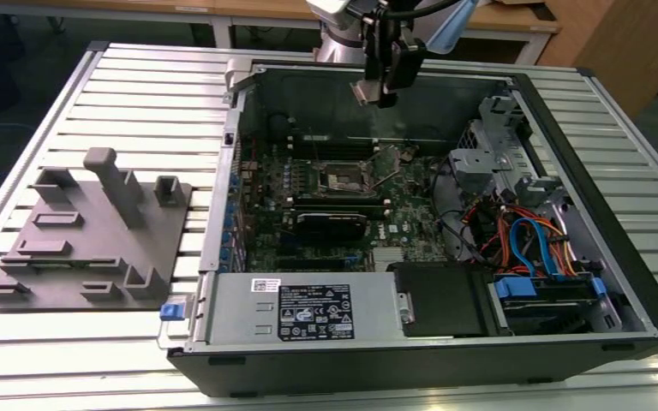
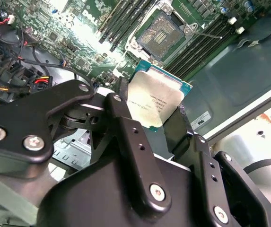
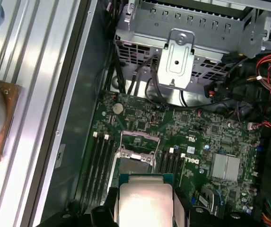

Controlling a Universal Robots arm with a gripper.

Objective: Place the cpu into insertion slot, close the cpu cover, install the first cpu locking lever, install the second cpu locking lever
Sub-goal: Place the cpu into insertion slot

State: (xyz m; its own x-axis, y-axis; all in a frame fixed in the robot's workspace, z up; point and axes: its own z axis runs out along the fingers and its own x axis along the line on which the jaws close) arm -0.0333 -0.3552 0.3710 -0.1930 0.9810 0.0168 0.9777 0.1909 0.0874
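Observation:
My gripper hangs over the back wall of the open computer case, shut on the cpu. In both wrist views the cpu is a flat square chip with a pale metal top, clamped by its edges between the black fingers. The insertion slot lies below on the green motherboard, a square socket with a dark, bare centre and a metal rim. The chip is well above the socket and not touching it. A thin locking lever stands out beside the socket. The cpu cover stands open.
Long black memory slots flank the socket. A black heatsink block sits in front of it. A metal drive cage and coloured cables fill the exterior view's right. A grey fixture plate lies outside the case.

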